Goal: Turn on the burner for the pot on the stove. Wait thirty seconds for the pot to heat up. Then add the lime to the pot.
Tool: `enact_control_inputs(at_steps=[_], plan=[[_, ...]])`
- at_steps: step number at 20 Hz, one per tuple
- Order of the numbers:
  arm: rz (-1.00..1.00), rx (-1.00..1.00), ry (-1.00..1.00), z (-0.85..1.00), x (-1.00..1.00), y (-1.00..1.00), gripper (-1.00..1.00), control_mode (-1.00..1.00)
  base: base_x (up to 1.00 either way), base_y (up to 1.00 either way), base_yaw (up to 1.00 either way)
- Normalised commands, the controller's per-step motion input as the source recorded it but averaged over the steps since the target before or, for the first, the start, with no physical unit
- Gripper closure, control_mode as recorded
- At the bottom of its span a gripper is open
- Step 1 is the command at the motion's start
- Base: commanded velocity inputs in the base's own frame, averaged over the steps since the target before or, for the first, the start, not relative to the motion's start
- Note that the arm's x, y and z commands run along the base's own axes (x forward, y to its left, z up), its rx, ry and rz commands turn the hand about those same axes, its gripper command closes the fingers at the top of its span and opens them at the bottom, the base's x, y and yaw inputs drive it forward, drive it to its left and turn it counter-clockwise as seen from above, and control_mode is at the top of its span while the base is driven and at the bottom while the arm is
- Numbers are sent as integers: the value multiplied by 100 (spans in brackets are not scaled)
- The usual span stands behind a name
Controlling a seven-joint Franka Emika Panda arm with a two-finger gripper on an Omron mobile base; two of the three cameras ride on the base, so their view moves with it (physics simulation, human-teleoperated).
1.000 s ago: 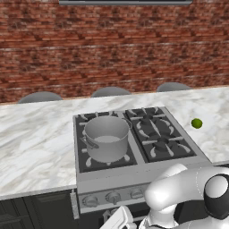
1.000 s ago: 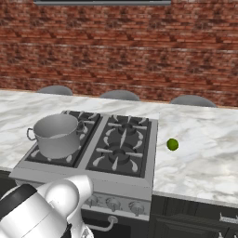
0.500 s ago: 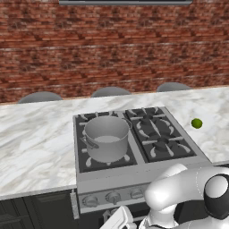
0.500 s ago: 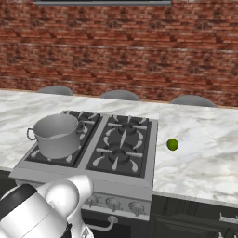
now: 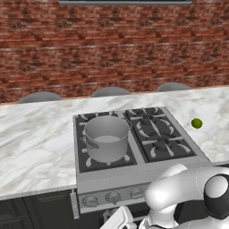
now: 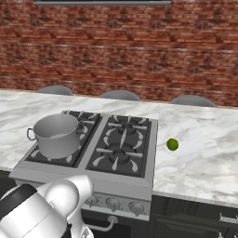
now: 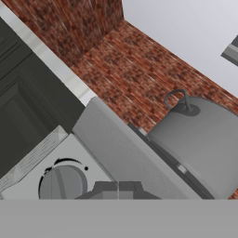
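left base view: looks forward and down from behind-left over the stove [image 5: 134,143].
right base view: same stove [image 6: 93,148] and worktop [image 6: 204,153], seen from behind-right.
hand view: rolled, close under the stove front, a knob [image 7: 62,183] near.

pot [image 7: 200,139] cut by frame edge; knob [image 7: 62,184] partly hidden
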Motion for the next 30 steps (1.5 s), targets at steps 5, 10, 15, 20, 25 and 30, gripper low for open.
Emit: enact_control_inputs(at_steps=[5,10,15,20,25,30], plan=[[0,0,0,0,0,0,100,-100,0,0,0],[0,0,0,0,0,0,100,-100,0,0,0],[0,0,0,0,0,0,100,-100,0,0,0],[0,0,0,0,0,0,100,-100,0,0,0],[0,0,0,0,0,0,100,-100,0,0,0],[0,0,0,0,0,0,100,-100,0,0,0]])
